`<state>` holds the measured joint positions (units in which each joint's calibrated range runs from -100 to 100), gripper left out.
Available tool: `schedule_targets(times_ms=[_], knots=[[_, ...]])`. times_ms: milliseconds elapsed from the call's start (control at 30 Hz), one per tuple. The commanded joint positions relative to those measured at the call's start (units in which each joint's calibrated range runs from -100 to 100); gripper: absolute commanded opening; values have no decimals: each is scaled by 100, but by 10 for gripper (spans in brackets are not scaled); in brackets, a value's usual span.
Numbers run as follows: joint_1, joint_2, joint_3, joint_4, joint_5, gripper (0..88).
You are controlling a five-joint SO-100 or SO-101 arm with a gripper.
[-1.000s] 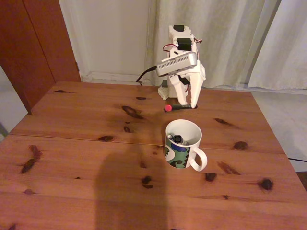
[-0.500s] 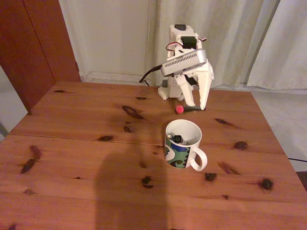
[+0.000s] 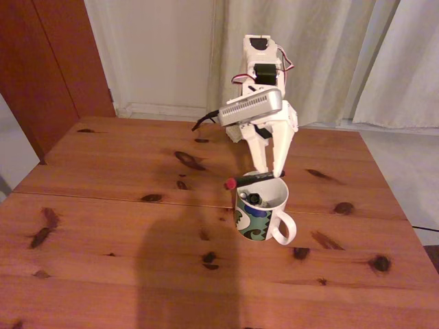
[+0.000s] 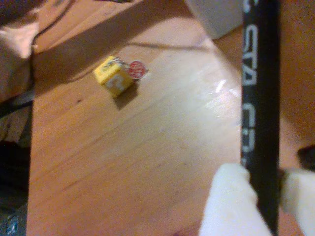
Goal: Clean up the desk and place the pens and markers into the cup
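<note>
My gripper (image 3: 270,174) is shut on a slim black pen (image 3: 250,178) with a red tip (image 3: 228,184). It holds the pen roughly level, just above the far rim of the cup (image 3: 260,218), red tip pointing left. The cup is a white mug with a blue, green and black pattern, standing mid-desk (image 3: 103,205) with its handle toward the front right. Dark pen ends (image 3: 254,199) show inside it. In the wrist view the black pen (image 4: 260,98), with grey lettering, runs top to bottom between my white fingertips (image 4: 229,201); the gripper (image 4: 263,199) is clamped around it.
A small yellow cube keyring (image 4: 114,76) lies on the desk (image 4: 147,147) in the wrist view, with a white object (image 4: 216,14) at the top edge. The arm's base (image 3: 240,130) stands at the desk's back edge, with curtains behind it. A wooden door (image 3: 41,62) is at back left.
The gripper has carried the black pen from near the back of the desk forward and left. The pen now hovers over the cup's far rim.
</note>
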<state>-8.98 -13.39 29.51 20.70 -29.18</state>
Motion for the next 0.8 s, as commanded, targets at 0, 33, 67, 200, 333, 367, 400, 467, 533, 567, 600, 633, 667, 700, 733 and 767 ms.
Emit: schedule_targets(times_ms=[0, 33, 67, 200, 333, 367, 400, 467, 533, 567, 600, 633, 667, 700, 733, 767], knots=[[58, -88, 349, -526, 6, 8], [58, -88, 511, -655, 11, 8], [58, -88, 674, -766, 21, 8], [58, -105, 1125, -1093, 32, 8], [50, -105, 1188, -1136, 32, 8], [50, -105, 1197, -1136, 32, 8], [50, -105, 1197, -1136, 32, 8], [50, -105, 1197, -1136, 32, 8], [50, -105, 1188, -1136, 32, 8], [50, -105, 1179, -1136, 32, 8], [50, -105, 1179, -1136, 37, 8], [50, -105, 1188, -1136, 37, 8], [50, -105, 1206, -1136, 37, 8], [50, -105, 1224, -1136, 42, 8], [50, -105, 1233, -1128, 48, 8], [50, -105, 1242, -1085, 84, 8]])
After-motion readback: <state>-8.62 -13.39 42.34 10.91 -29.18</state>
